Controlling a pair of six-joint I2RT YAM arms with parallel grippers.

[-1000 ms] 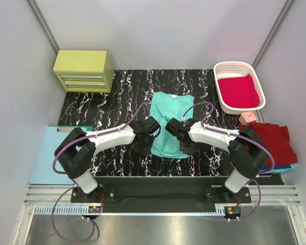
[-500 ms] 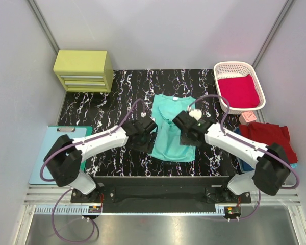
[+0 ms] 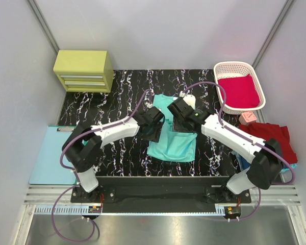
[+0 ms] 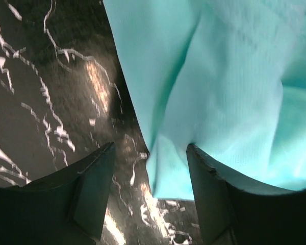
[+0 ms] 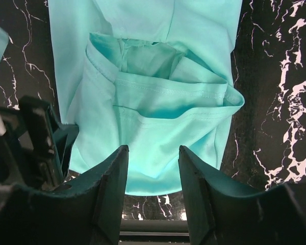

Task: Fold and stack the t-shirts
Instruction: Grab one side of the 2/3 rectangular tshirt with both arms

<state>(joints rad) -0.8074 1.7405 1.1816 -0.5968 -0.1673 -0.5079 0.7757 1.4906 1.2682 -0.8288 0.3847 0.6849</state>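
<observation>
mint-teal t-shirt (image 3: 172, 143): partly folded, rumpled, mid-surface (image 3: 112, 107) | crimson t-shirt (image 3: 238, 91): in basket (image 3: 238, 64) | dark red t-shirt (image 3: 275, 140): far right, atop blue t-shirt (image 3: 290, 167)

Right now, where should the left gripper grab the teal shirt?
Take the shirt by its left side edge, which lies loose on the table between the left gripper's open jaws. Come in low from the left, over the bare marble, probably sliding one finger under the edge.
</observation>
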